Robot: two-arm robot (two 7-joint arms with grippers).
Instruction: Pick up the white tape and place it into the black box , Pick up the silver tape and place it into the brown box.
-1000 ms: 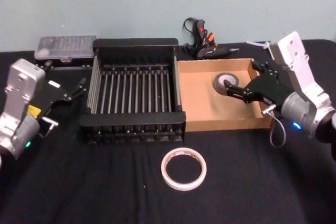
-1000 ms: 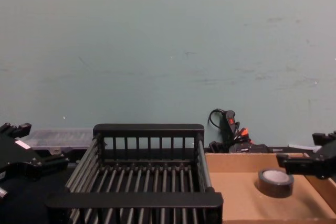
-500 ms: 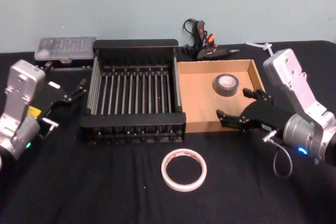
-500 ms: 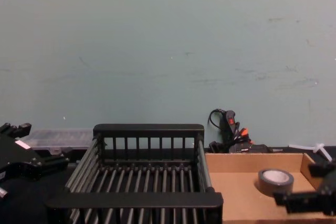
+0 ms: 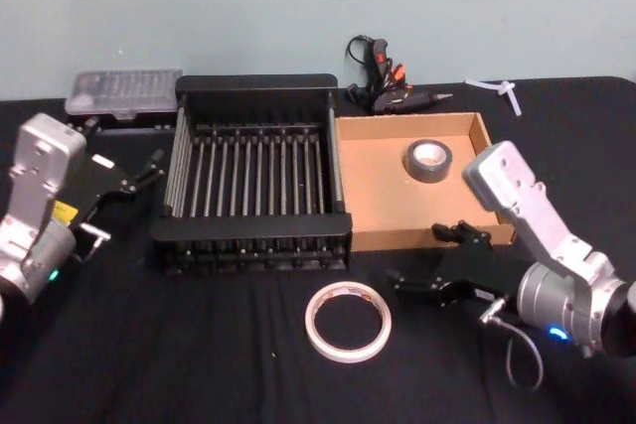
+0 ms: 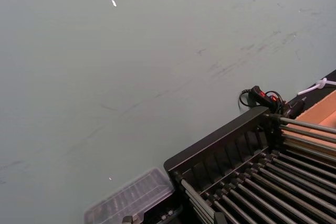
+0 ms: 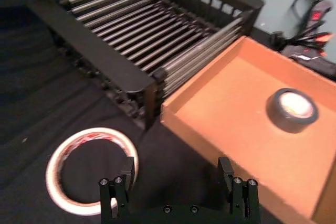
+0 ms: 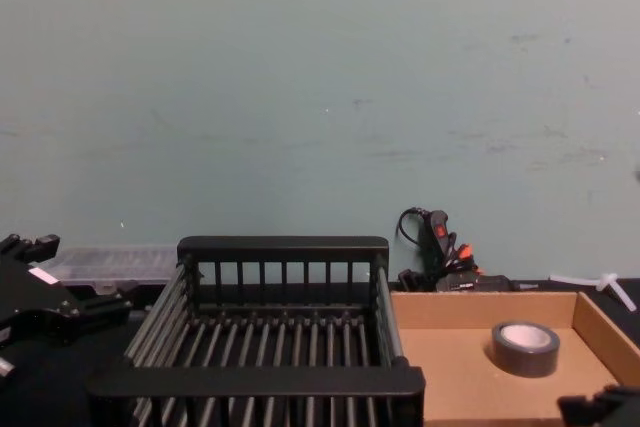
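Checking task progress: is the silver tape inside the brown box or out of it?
Inside. The silver tape lies flat on the floor of the brown box, near its far right corner, with no gripper touching it.

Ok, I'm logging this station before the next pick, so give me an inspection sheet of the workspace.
Surface: black cloth.
Silver tape: on the brown box floor.
White tape: flat on the cloth, before the empty black box.
Clutter: glue gun, clear case, white part behind.
Right end effector: open, beside the white tape.
Left end effector: parked left of the black box.
Cables: loop under the right wrist.
Surroundings: pale wall.
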